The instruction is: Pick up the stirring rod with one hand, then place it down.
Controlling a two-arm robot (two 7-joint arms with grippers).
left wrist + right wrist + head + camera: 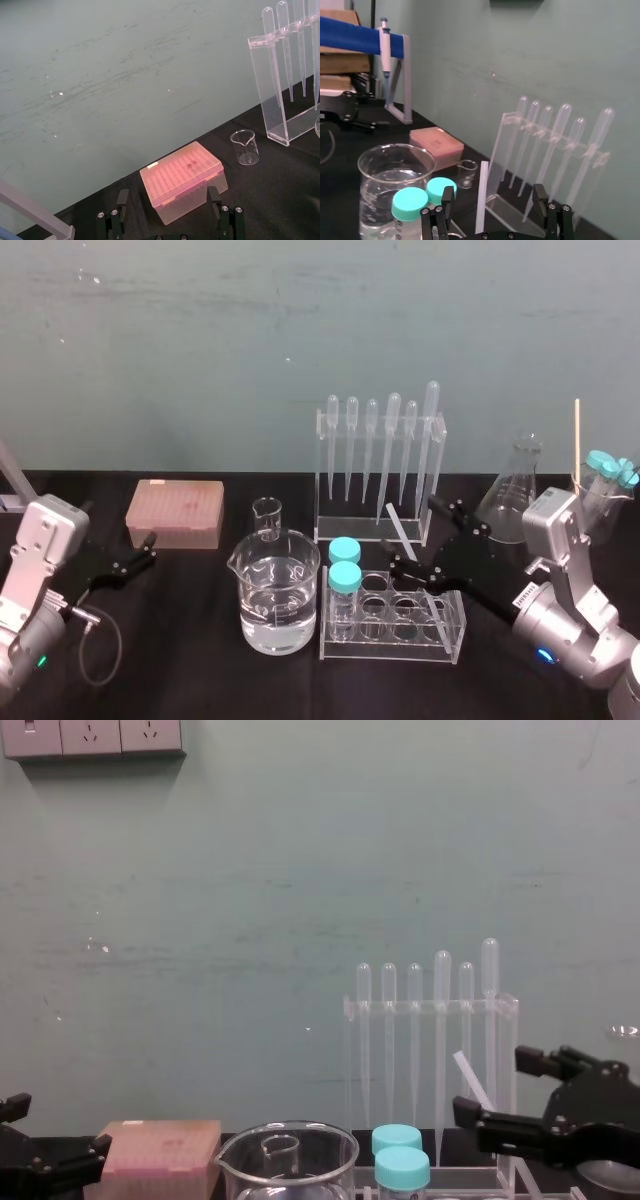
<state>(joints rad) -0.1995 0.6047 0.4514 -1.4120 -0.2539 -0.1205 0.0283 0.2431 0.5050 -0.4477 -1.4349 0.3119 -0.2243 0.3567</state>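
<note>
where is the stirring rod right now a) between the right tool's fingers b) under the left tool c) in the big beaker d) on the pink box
a: the stirring rod stands tilted between the spread fingers of the right tool; the left tool sits near the pink box.

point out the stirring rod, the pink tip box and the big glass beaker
long thin translucent-white stirring rod (401, 532), head view, upper shaft
pink rectangular plastic tip box (175, 510), head view, lid top
large clear glass beaker (300, 590), head view, side wall
</note>
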